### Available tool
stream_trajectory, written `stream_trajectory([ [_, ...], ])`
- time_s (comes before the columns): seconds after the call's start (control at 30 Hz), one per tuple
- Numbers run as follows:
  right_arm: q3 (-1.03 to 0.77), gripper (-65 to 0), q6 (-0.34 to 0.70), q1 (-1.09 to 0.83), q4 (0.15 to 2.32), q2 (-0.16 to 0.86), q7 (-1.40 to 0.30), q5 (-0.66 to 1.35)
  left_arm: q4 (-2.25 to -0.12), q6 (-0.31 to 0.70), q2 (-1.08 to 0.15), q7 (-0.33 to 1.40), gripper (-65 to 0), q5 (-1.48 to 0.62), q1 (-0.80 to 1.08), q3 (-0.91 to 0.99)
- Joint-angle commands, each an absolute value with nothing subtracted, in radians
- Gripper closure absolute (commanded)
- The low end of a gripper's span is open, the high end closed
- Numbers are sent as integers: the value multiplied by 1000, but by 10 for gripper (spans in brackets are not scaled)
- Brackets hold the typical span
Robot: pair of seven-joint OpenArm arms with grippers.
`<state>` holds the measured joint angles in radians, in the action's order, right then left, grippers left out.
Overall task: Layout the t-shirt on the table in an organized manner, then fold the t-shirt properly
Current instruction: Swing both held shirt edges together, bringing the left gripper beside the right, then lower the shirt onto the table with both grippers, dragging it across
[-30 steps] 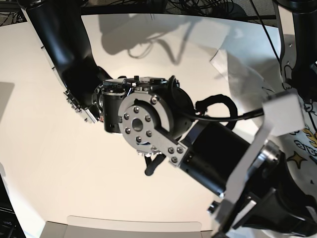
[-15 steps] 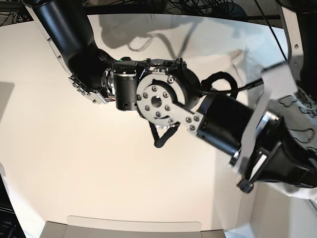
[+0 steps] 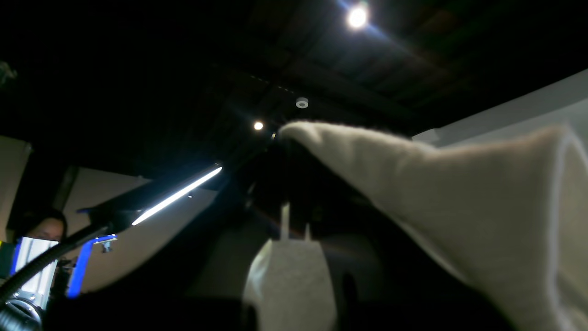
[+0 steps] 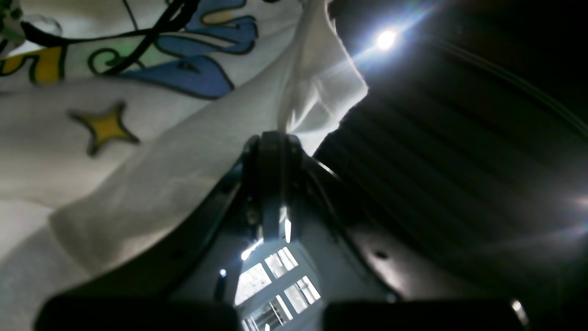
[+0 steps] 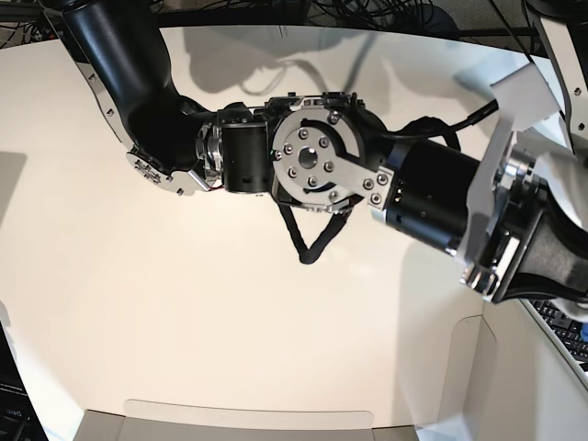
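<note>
Both arms hold the white T-shirt aloft

Left wrist view: A pale, blurred stretch of the t-shirt [image 3: 441, 184] spreads from the centre to the right side of the frame. The left fingers [image 3: 280, 138] are dark and unsharp, clenched on the cloth near the centre. Ceiling lamps glow at the top, and a bright light bar [image 3: 177, 195] slants at centre left.

Right wrist view: The right fingers [image 4: 280, 138] are pinched together on the shirt at mid-frame. Cloth fills the left and upper centre, showing blue and yellow printing and a yellow star [image 4: 105, 128]. A small flap of fabric sticks out just above the fingertips.

Base view: The right arm [image 5: 312, 156] reaches across the bench [image 5: 230, 303] towards the right edge, where some white cloth shows. A keyboard [image 5: 562, 326] sits at lower right.
</note>
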<state>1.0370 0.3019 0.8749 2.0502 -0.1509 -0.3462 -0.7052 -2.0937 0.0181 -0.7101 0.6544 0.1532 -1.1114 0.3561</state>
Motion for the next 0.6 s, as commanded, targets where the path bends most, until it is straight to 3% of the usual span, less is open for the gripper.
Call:
stream_trajectory([
  [0.0,1029,0,285,881,2057,-157,-354,-717,-2091,10,-722,642,0,142,-1135,335],
  [0.1,1026,0,285,834,2057,-157,-360,-727,-2091,10,-684,642,0,96,-1089,303],
  [0.3,952,0,285,610,2057,-157,-361,-843,-2087,10,-463,633,0,13,-892,237],
  [0.57,588,0,286,367,2057,-157,-361,-858,-2046,10,-194,568,0,-28,-720,28],
])
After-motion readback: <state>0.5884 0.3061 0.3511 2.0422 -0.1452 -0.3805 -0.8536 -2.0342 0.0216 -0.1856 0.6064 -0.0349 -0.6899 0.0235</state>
